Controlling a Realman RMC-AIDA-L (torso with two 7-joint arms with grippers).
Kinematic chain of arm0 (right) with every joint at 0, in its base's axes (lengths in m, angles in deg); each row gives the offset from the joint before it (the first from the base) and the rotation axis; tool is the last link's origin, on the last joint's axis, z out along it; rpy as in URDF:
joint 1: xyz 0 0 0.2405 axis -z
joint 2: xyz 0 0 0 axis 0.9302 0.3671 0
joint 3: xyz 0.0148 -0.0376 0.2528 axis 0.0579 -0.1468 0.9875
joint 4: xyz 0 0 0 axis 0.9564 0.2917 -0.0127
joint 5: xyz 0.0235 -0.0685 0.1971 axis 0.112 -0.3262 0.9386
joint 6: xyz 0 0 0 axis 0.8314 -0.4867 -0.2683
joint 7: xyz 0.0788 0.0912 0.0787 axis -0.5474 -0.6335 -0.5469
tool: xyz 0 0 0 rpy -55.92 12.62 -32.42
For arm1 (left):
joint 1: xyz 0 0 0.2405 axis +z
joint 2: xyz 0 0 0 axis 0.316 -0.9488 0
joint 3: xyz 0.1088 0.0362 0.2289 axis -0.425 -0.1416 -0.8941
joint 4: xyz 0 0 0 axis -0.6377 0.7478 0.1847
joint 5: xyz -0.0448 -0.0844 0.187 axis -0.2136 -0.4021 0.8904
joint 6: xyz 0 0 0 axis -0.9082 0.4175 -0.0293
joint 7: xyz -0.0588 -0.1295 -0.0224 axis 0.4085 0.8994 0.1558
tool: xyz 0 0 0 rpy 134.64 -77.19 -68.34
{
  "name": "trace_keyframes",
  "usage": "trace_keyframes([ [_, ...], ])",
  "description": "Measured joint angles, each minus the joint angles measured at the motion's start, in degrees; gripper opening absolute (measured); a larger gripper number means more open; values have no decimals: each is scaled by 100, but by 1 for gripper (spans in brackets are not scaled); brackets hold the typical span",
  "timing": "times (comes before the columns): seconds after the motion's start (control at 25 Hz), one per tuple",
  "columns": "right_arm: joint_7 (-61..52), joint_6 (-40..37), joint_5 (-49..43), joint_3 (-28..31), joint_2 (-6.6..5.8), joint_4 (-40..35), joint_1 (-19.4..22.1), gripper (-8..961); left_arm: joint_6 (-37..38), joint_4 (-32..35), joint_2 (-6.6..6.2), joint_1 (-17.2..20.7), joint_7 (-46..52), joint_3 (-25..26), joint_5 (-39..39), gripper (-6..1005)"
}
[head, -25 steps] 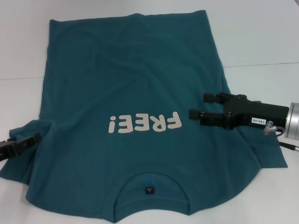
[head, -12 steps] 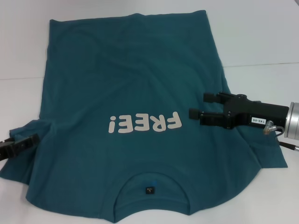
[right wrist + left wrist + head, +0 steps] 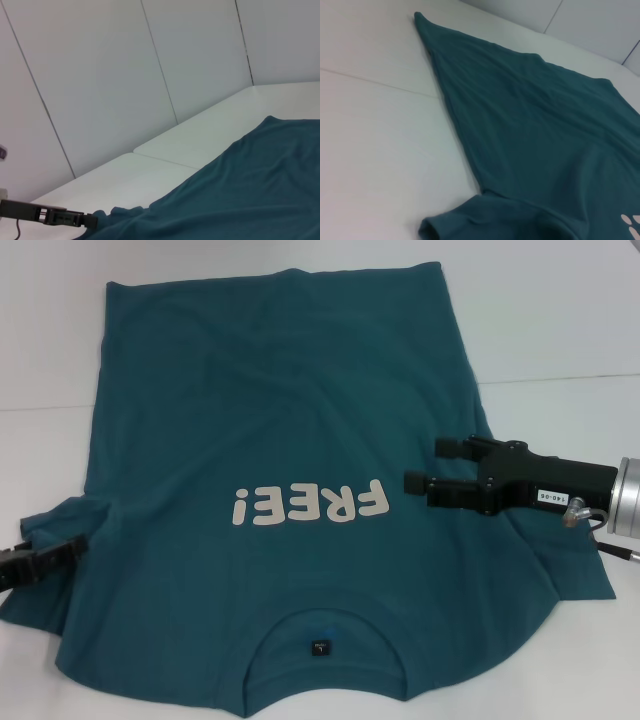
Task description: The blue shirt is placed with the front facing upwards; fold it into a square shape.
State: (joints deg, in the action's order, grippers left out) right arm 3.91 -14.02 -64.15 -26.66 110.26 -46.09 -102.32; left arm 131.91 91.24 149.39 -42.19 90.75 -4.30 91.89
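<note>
One blue shirt spread flat, right hand released above it, left hand state unclear.

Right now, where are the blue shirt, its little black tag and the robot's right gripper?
blue shirt [image 3: 290, 410], head view, on its plain middle.
black tag [image 3: 319, 647], head view, inside the collar.
right gripper [image 3: 432, 466], head view, between its fingertips.

Blue shirt matt cloth; table smooth, perhaps laminate.
</note>
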Motion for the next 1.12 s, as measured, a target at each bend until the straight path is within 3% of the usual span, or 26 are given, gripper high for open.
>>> trace_keyframes([
  [0.72,9,27,37,-12,0,0,2,941,-151,1,21,-82,-35,-17,138,861],
  [0.8,14,27,56,-24,0,0,2,941,-157,15,26,-84,-7,-30,163,641],
  [1.12,18,27,62,-34,0,0,3,942,-162,21,28,-95,9,-59,168,368],
])
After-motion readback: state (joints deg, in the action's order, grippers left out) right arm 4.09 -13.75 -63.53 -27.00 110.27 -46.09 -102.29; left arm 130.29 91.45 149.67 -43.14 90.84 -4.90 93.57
